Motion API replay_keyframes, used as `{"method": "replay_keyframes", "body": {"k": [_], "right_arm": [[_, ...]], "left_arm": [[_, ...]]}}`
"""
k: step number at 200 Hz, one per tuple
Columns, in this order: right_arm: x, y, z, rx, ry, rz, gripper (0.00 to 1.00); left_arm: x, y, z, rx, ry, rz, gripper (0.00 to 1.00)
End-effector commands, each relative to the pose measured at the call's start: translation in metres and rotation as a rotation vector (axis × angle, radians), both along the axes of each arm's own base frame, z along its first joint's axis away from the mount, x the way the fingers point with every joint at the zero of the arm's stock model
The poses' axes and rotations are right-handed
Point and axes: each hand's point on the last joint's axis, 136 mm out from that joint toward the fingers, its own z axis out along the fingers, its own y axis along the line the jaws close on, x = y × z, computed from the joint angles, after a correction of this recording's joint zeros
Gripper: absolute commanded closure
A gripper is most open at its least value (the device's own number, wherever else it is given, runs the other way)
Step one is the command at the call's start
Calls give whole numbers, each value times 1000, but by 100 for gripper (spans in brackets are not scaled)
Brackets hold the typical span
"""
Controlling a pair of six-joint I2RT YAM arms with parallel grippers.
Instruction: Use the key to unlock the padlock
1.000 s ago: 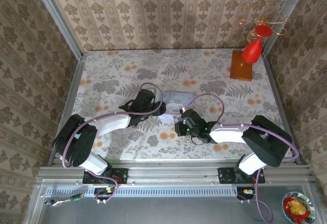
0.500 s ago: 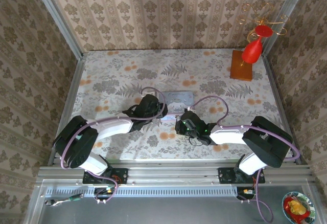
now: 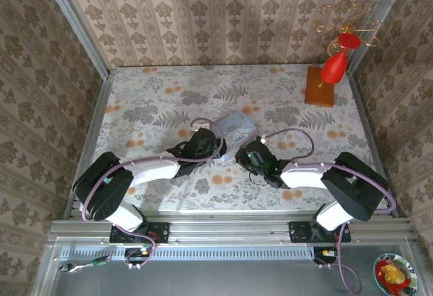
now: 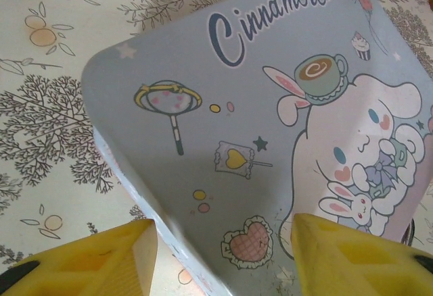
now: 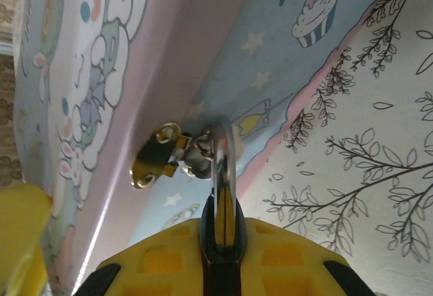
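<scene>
padlock (image 5: 223, 167) hangs off the brass hasp (image 5: 152, 164) on the side wall of the tin (image 5: 270, 53), mid-desk (image 3: 149, 100). The silver shackle runs through the hasp and the dark body is pinched between the closed fingers of the right gripper (image 5: 222, 238). left gripper (image 4: 223, 235) has its fingers clamped across the tin's near edge, 1 on the lid and 1 outside, with the tin turned but lying flat. Can't make out the key anywhere, so can't say if it's seated. My read: the step in hand is steadying the lock against the tin for the key turn. To do it well: firm left grip so the tin can't swing, twist only about the keyway axis, no side pull on the hasp. In the way: the right fingers cover the body where the keyway likely sits, and the 2 wrists crowd each other at the tin. purple cables (image 3: 287, 131) loop close by. red ornament (image 3: 336, 63) on its wood block (image 3: 319, 88) is well apart, back right, no issue.
</scene>
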Motion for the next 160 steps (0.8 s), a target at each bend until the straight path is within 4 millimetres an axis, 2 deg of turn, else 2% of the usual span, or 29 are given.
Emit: {"method": "replay_keyframes", "body": {"k": [1,29,38,59,67,91,107,138,160], "right_arm": [[21,0,28,78,-68,-92,92],[26,-25,32,129,-79,-172,92],[27,-23,35,132,-83,-160,92],[25,-2,42,81,-78,-78,90],[25,0,40,78,-73,-72,90],[26,-17,31,111,-63,-144,88],[30,-26,35,132,-87,-163,87],[30,-17,45,52,-99,-78,85],[20,-18,32,15,-82,-25,84]], "left_arm": [[-35,21,-50,135,159,-36,45],[-37,17,-47,135,158,-50,46],[-37,17,-45,140,154,-55,46],[-36,17,-39,142,139,-57,45],[-35,17,-38,144,134,-55,45],[-34,16,-35,143,129,-53,45],[-35,15,-36,139,134,-58,45],[-35,13,-36,134,138,-64,45],[-34,11,-32,118,134,-66,45]]}}
